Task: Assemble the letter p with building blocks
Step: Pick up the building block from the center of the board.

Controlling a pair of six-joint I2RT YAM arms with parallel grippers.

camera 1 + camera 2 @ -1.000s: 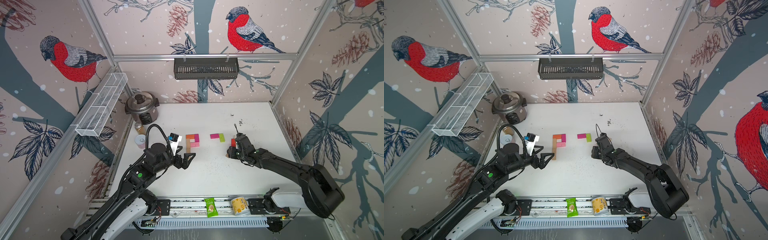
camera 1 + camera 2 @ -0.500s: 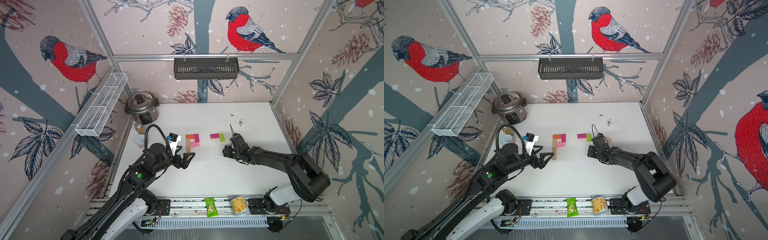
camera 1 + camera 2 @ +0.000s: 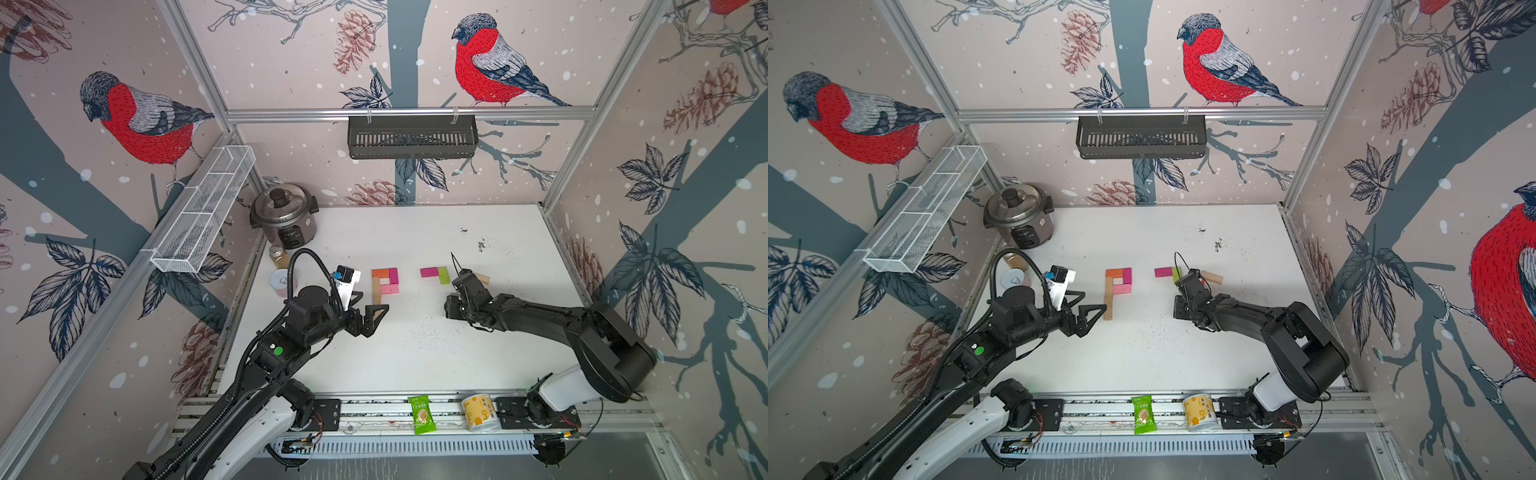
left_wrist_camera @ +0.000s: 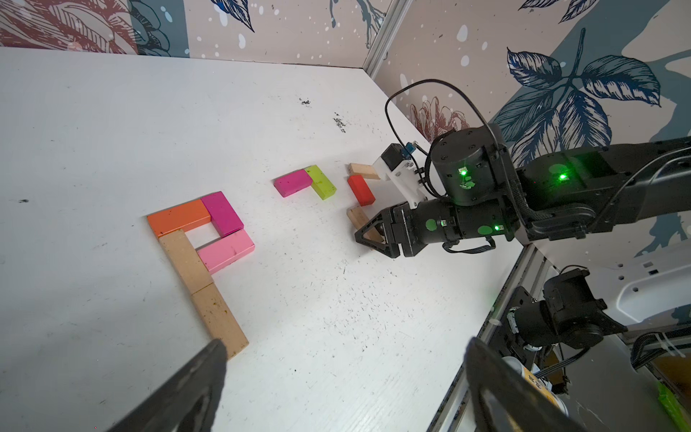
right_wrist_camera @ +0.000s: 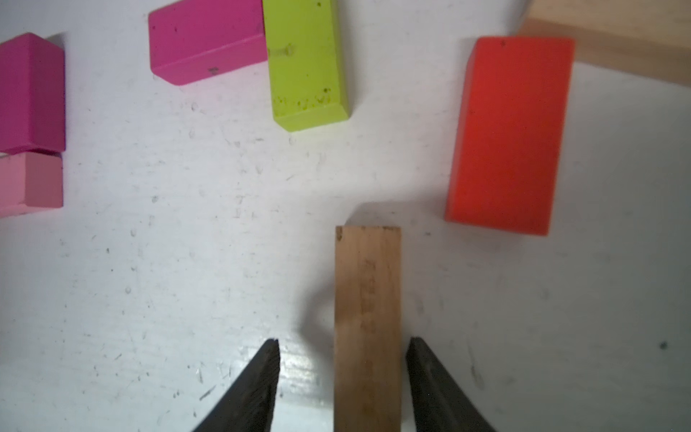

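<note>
Nearest, left end effector [image 3: 376, 320] hangs empty, jaws spread wide, at the foot of the P [image 4: 185, 262] (wood stem, coloured bowl), seemingly parked clear of it. At the letter's three o'clock, right end effector [image 5: 342, 342] straddles a wood bar [image 5: 368, 299] flat on the surface [image 5: 149, 280], jaws apart, not yet pinching, likely lining up a grasp. Beyond, twelve o'clock: spare red block [image 5: 508, 134], lime block [image 5: 304, 63].

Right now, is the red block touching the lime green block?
No, bare table shows between the red block and the lime green block.
</note>
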